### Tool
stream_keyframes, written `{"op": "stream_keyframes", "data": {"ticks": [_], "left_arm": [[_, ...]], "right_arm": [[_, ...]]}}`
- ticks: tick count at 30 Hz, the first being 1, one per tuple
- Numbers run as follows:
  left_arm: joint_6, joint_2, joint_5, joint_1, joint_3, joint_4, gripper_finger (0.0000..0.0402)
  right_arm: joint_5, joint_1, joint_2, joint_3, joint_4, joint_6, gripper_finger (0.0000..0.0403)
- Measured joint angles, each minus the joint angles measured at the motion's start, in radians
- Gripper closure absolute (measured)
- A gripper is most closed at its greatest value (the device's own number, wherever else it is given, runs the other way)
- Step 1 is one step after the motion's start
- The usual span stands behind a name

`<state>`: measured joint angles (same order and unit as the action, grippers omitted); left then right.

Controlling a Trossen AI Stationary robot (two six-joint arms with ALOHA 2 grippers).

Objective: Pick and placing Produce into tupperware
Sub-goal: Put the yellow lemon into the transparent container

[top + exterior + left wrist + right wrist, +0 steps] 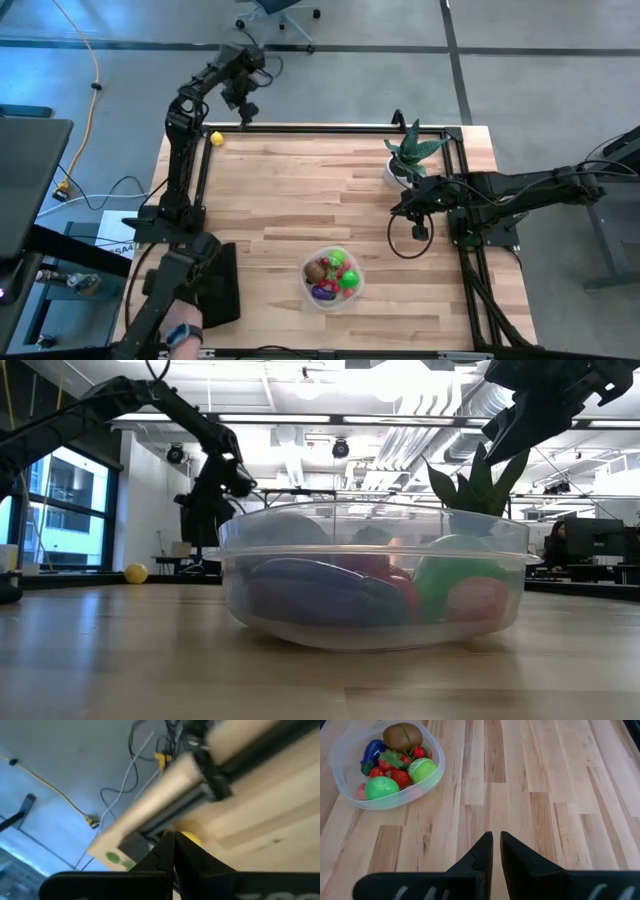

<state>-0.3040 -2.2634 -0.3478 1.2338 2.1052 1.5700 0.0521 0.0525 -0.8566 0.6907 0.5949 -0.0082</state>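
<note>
The clear round tupperware (332, 277) (372, 575) (340, 770) sits on the wooden table near its near edge. It holds brown, purple, red and two bright green produce pieces. A yellow piece (216, 139) (136, 573) (192, 840) lies alone on the table at the far left corner. My left gripper (245, 113) (173, 840) hangs shut above the far edge, just right of the yellow piece and clear of it. My right gripper (400, 208) (496, 840) hovers shut over bare wood on the right, beyond the tupperware, and holds nothing.
A spiky green plant in a white pot (410, 155) (480, 485) stands at the far right, beside the right arm. A flat black rectangle (215, 285) lies at the near left, with a person's hand (182, 335) below it. A metal rail (170, 790) runs along the far edge.
</note>
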Motion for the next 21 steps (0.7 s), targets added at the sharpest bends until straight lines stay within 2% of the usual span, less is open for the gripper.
{"op": "stream_keyframes", "data": {"ticks": [2,5,8,10,16,21], "left_arm": [[-0.019,0.001,0.004,0.025,0.045,0.001,0.0402],[-0.064,0.001,-0.101,0.028,0.080,0.000,0.0402],[-0.152,0.001,-0.168,0.018,0.072,0.000,0.0401],[-0.171,0.001,-0.172,0.005,0.055,0.001,0.0401],[-0.033,0.001,0.076,0.003,-0.033,0.001,0.0401],[0.047,0.004,0.193,-0.004,-0.157,0.005,0.0401]], "right_arm": [[0.000,0.000,0.000,0.000,0.000,0.000,0.0377],[0.000,0.000,0.000,0.000,0.000,0.000,0.0377],[0.000,0.000,0.000,0.000,0.000,0.000,0.0377],[0.000,0.000,0.000,0.000,0.000,0.000,0.0377],[0.000,0.000,0.000,0.000,0.000,0.000,0.0377],[0.000,0.000,0.000,0.000,0.000,0.000,0.0377]]}}
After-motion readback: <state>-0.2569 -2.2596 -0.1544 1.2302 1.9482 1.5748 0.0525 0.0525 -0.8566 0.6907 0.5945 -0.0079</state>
